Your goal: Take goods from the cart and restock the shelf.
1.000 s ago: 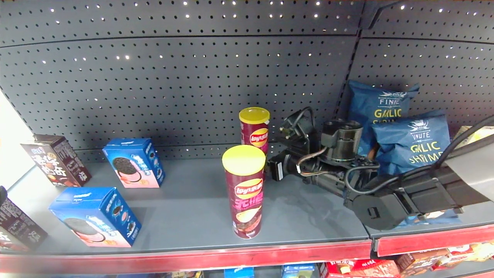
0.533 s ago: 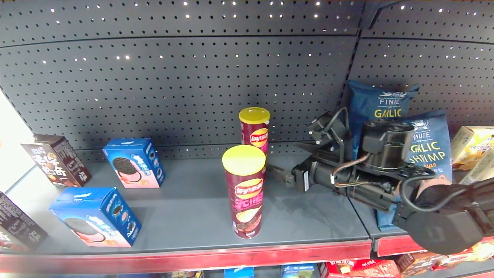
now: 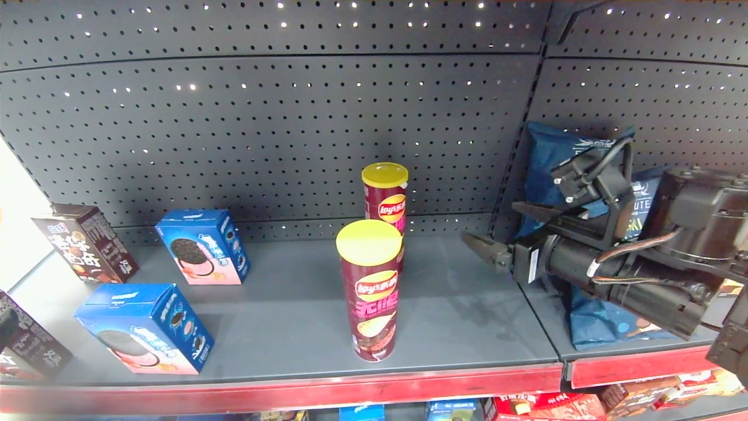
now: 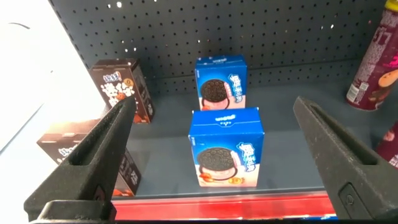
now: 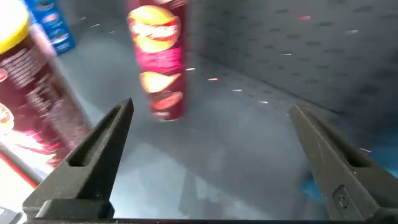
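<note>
Maroon cardboard under a yellow plastic lid: the front chip can (image 3: 371,292) stands upright near the front edge of the shelf (image 3: 280,316), long axis vertical, lid up, printed face turned out toward the aisle. The rear chip can (image 3: 385,196) stands the same way directly behind it, close to the pegboard back (image 3: 263,128). The right wrist view shows a stretch of bare shelf between the two cans.

To the right of the cans, the right gripper (image 3: 494,222) hangs above the shelf, its fingers pointing toward them. Its jaws are spread wide with nothing between them, and it touches neither can. From its own camera the right gripper (image 5: 211,109) looks past the rear chip can (image 5: 158,56), with the front chip can (image 5: 31,93) off to one side.

The left gripper (image 4: 214,104) is also spread wide and holds nothing. It faces the left part of the shelf, where two blue cookie boxes (image 4: 221,84) (image 4: 227,146) stand upright one behind the other, beside two brown boxes (image 4: 121,90).

In the head view the blue cookie boxes (image 3: 204,245) (image 3: 146,327) and the brown boxes (image 3: 87,242) stand well left of the cans. Blue snack bags (image 3: 549,158) lean against the pegboard on the neighbouring section, behind the right arm. A red edge strip (image 3: 280,392) runs along the shelf front.
</note>
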Tool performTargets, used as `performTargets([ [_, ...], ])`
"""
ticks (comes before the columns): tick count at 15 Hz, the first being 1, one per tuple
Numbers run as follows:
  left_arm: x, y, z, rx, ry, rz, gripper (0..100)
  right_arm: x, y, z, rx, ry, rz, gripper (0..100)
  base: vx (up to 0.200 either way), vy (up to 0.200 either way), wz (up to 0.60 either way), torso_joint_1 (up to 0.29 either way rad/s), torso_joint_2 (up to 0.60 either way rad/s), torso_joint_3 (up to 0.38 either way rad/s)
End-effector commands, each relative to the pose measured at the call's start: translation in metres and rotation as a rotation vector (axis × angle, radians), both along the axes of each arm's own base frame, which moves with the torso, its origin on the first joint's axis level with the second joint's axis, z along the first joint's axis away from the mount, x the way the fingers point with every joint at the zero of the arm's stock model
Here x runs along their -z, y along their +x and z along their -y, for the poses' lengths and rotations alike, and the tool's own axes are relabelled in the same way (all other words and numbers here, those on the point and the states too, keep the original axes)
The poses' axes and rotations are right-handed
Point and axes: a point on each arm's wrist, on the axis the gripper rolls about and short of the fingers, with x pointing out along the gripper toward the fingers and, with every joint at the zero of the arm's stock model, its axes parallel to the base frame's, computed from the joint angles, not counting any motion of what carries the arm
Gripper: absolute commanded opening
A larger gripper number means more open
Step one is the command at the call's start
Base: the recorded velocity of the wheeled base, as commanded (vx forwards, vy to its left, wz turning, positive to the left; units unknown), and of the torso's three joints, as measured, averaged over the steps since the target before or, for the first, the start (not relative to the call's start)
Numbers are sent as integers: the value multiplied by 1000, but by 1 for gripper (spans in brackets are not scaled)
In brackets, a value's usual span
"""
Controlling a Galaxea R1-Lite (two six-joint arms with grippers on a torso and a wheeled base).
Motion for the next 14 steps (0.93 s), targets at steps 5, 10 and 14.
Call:
performTargets([
  [5, 6, 1, 0, -1, 0, -22, 100, -46, -53, 33, 232, 79, 92, 100, 0, 0, 0, 0, 0, 0],
  [10, 22, -1, 0, 7, -3, -56, 100, -52, -98, 47, 424, 75, 66, 100, 0, 0, 0, 0, 0, 0],
  [14, 38, -20, -2, 14, -11, 2, 100, -65, -110, 61, 584, 92, 110, 100, 0, 0, 0, 0, 0, 0],
])
